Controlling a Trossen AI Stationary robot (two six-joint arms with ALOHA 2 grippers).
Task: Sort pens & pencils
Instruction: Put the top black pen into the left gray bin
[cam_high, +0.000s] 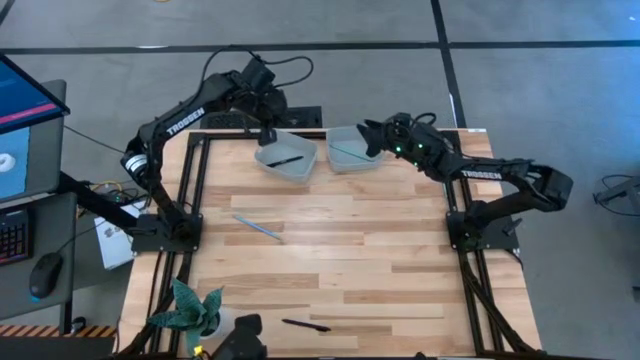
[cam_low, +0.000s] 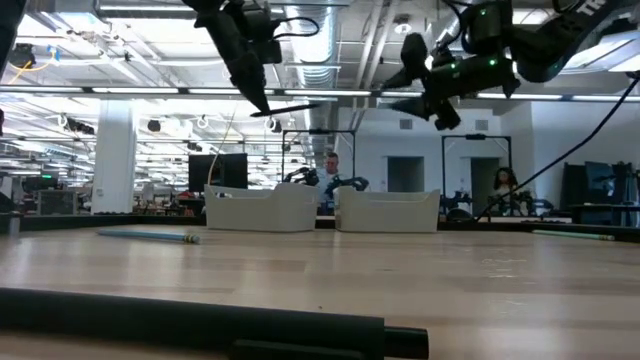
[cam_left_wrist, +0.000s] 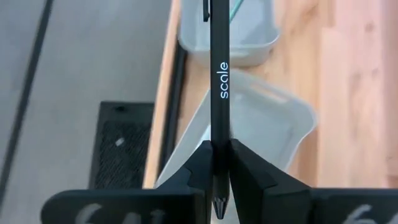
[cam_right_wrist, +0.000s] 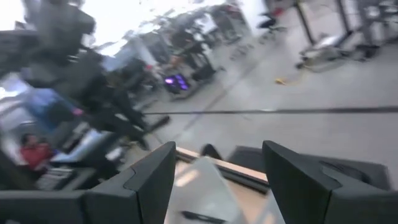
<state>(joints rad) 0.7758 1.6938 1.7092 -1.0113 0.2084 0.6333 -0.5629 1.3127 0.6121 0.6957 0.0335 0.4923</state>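
High: left gripper (cam_high: 268, 135) at 12 o'clock over the left bin (cam_high: 287, 157), clamped on a black pen (cam_high: 287, 159) that reaches out over the bin. Right gripper (cam_high: 372, 138) at 1 o'clock over the right bin (cam_high: 354, 150), jaws apart, empty; a teal stick (cam_high: 347, 152) lies in that bin. Another teal stick (cam_high: 258, 228) sits on the table (cam_high: 380, 260) mid-left, a second black pen (cam_high: 306, 325) at 6 o'clock near the front edge.

Low: both grippers well above the bins; held pen (cam_low: 292, 107) roughly level, clear of the left bin (cam_low: 262, 209).

Left wrist: fingers (cam_left_wrist: 200, 168) pinched on the pen (cam_left_wrist: 218, 81) close to its tip, bin below.

Right wrist: fingers (cam_right_wrist: 155, 180) wide, nothing between.
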